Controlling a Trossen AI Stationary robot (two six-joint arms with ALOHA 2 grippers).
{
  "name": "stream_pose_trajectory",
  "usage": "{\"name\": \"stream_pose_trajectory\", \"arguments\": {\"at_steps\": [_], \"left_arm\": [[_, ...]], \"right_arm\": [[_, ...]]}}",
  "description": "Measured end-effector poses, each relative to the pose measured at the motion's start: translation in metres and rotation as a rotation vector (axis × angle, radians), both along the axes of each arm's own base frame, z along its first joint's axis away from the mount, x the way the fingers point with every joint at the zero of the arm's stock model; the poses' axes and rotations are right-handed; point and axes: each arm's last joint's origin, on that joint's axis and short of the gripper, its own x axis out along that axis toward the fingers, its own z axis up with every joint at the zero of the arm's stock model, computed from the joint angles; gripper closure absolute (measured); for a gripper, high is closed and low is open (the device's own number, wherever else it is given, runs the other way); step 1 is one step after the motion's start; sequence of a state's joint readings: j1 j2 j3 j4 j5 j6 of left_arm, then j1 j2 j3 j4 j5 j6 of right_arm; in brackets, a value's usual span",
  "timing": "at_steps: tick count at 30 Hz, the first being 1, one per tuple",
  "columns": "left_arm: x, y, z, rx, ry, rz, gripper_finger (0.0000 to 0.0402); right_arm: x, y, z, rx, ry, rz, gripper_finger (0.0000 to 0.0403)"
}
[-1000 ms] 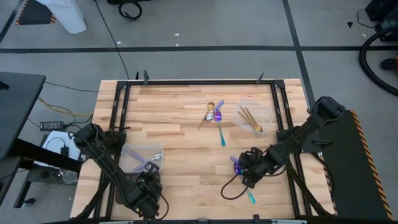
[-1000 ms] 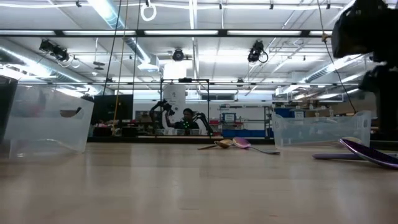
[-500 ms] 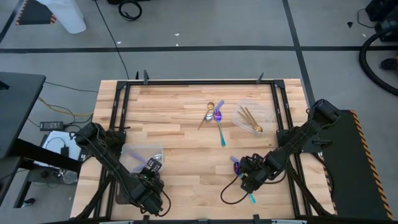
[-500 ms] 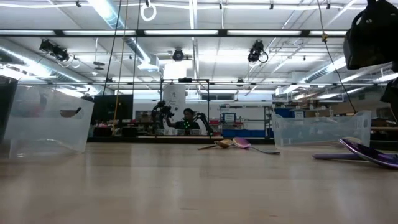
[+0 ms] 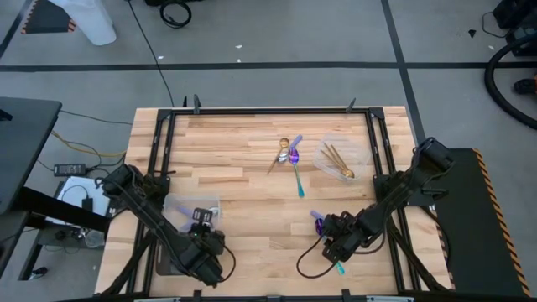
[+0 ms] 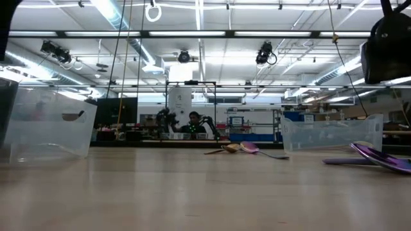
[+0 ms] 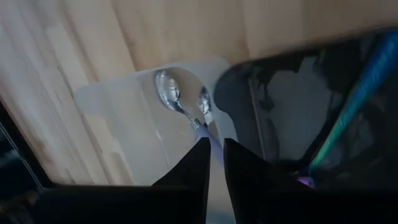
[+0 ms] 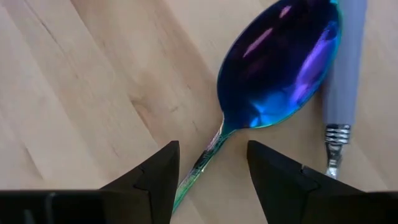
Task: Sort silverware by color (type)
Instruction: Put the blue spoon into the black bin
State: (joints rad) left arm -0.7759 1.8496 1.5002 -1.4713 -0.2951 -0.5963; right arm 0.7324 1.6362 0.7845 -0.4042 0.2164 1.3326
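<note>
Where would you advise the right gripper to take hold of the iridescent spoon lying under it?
Probably the thin neck just below the bowl of the iridescent spoon, coming straight down. The right gripper is open with the neck between its fingers, and the spoon lies flat on the table. The lavender handle alongside the bowl leaves little room there.

The high view looks straight down on the whole wooden table (image 5: 252, 168). The low view sits at table level, facing the room. Both wrist views hang close above this table — all four share its surface.
</note>
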Motion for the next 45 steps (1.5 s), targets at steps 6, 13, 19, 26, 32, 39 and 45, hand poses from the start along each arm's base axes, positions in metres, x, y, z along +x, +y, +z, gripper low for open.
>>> {"name": "stream_pose_trajectory", "arguments": {"at_steps": [6, 13, 19, 26, 32, 39, 45], "left_arm": [[0.004, 0.005, 0.0, -0.001, -0.018, 0.064, 0.035], [0.011, 0.012, 0.0, -0.001, -0.018, 0.095, 0.035], [0.016, 0.019, 0.0, 0.004, -0.012, 0.119, 0.035], [0.017, 0.021, 0.0, 0.026, -0.017, 0.081, 0.035], [0.02, 0.021, 0.0, 0.021, -0.031, 0.068, 0.035], [0.029, 0.018, 0.0, 0.095, -0.158, -0.075, 0.035], [0.043, 0.016, 0.002, 0.167, -0.292, -0.195, 0.0328]], "right_arm": [[0.001, 0.002, -0.005, -0.011, 0.009, -0.003, 0.0214], [-0.001, 0.001, -0.007, -0.03, 0.027, -0.01, 0.0238], [0.001, -0.006, -0.008, -0.053, 0.054, 0.004, 0.0287], [0.005, -0.015, -0.009, -0.064, 0.088, 0.008, 0.0364], [0.013, -0.022, -0.008, -0.056, 0.079, 0.043, 0.0392], [0.022, -0.03, 0.001, -0.08, -0.02, 0.09, 0.039], [0.033, -0.044, 0.013, -0.082, -0.09, 0.109, 0.0394]]}}
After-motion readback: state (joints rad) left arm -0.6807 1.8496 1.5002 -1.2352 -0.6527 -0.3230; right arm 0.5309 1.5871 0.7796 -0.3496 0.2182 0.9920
